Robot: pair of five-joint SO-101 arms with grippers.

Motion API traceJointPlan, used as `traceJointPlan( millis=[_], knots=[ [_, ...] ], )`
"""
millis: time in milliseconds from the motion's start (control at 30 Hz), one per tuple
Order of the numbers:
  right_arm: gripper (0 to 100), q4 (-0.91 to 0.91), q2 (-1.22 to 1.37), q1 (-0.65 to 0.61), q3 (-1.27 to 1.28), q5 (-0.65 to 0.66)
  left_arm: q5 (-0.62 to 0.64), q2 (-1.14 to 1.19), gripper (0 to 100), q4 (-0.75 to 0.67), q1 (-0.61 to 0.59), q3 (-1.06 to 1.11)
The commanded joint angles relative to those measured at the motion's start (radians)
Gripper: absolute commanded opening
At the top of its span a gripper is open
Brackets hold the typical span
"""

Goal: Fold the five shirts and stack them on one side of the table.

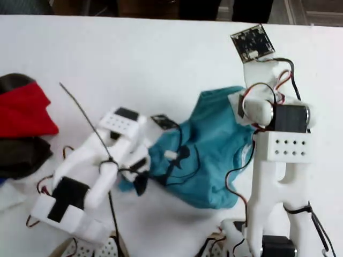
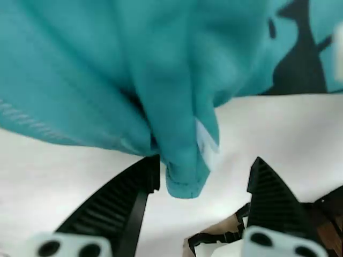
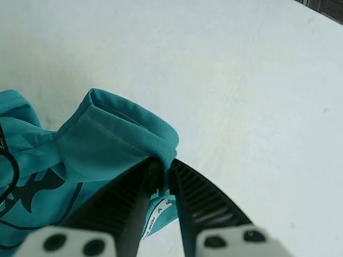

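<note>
You are early: the teal shirt [image 1: 211,160] lies crumpled at frame centre, not folded.
Your right gripper [image 3: 163,166] pinches its hem; the left gripper [image 2: 206,166] stands released around a fold; a red shirt [image 1: 27,110] lies far left.

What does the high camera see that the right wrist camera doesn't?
High view: a red shirt and a dark shirt lie at the left edge of the picture. You also see the left arm and the right arm, both white.
Right wrist view: up close, the right gripper is shut on a folded edge of the teal shirt. A small white label peeks out between its fingers.
Both: the crumpled teal shirt and the white table.
</note>
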Motion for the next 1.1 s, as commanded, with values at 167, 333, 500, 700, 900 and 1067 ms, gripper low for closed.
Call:
traceJointPlan(
  millis=[167,333,500,700,900,1067],
  knots=[
    [1.8,-0.019,-0.047,0.005,-0.006,0.003,0.012,-0.020,27,0.048,0.020,0.012],
    [1.8,-0.019,-0.047,0.005,-0.006,0.003,0.008,-0.021,19,0.092,0.020,-0.005],
    [1.8,-0.019,-0.047,0.005,-0.005,0.003,0.009,-0.014,18,0.006,0.012,-0.007],
    [1.8,-0.016,-0.047,0.008,-0.005,0.003,0.011,-0.011,18,-0.060,0.015,0.001],
    [1.8,-0.016,-0.047,0.010,-0.005,0.003,0.005,-0.011,18,-0.060,0.017,0.035],
    [1.8,-0.019,-0.047,0.010,-0.003,0.003,0.009,-0.018,6,-0.086,0.015,0.079]
  ],
)
